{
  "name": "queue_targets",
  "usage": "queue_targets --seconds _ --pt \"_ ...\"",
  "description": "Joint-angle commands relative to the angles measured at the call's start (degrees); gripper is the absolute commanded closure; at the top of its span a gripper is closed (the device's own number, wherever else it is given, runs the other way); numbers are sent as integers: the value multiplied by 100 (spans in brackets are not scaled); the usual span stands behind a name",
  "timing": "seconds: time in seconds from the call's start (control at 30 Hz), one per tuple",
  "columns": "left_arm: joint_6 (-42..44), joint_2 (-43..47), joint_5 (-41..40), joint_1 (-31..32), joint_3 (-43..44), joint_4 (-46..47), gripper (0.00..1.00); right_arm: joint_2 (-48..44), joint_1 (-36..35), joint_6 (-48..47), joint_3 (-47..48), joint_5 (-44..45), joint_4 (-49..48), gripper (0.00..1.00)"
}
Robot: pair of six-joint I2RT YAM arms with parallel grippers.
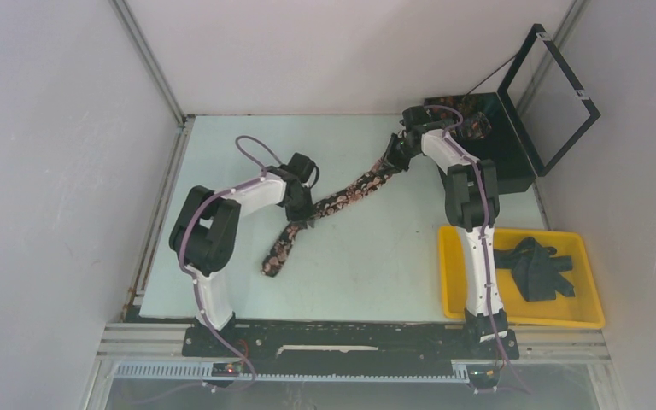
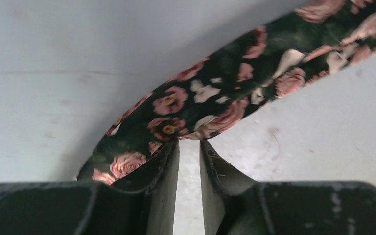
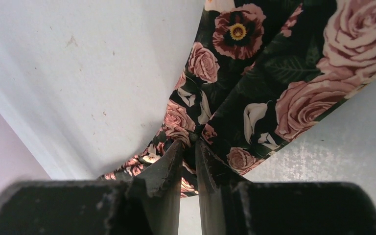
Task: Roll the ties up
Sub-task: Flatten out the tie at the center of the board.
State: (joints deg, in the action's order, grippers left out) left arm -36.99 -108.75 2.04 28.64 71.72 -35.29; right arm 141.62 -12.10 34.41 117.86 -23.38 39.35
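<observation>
One tie, black with pink roses, lies diagonally across the pale table, its lower end near the left arm. My left gripper is at the tie's lower part; in the left wrist view its narrowly spaced fingertips pinch the edge of the tie. My right gripper is at the upper part; in the right wrist view it is shut on a fold of the tie, with fabric showing between the fingers. Dark plain ties lie bunched in a tray.
A yellow tray sits at the near right beside the right arm's base. A black box with its lid raised stands at the far right, patterned fabric inside. White walls close in the table.
</observation>
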Motion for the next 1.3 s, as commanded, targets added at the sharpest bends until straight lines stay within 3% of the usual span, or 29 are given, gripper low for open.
queue_targets --seconds 0.0,0.37,0.63,0.83,1.03,1.27 --pt "496 -254 -893 -485 -52 -388 70 13 106 -49 -167 518 260 80" --pt "521 254 -1230 -1058 -559 -451 71 50 97 -11 -22 560 248 81" --pt "350 2023 -1149 -1049 -1265 -427 68 -229 0 -157 501 596 548 76" --pt "96 3474 -1961 -1165 -1904 -431 65 -621 -205 -345 967 587 948 65" --pt "-52 5006 -1589 -1996 -3158 384 58 -1537 -512 -569 197 576 698 56" --pt "-130 6013 -602 -3443 -3941 903 46 -2903 -921 -550 -1841 713 -247 42"
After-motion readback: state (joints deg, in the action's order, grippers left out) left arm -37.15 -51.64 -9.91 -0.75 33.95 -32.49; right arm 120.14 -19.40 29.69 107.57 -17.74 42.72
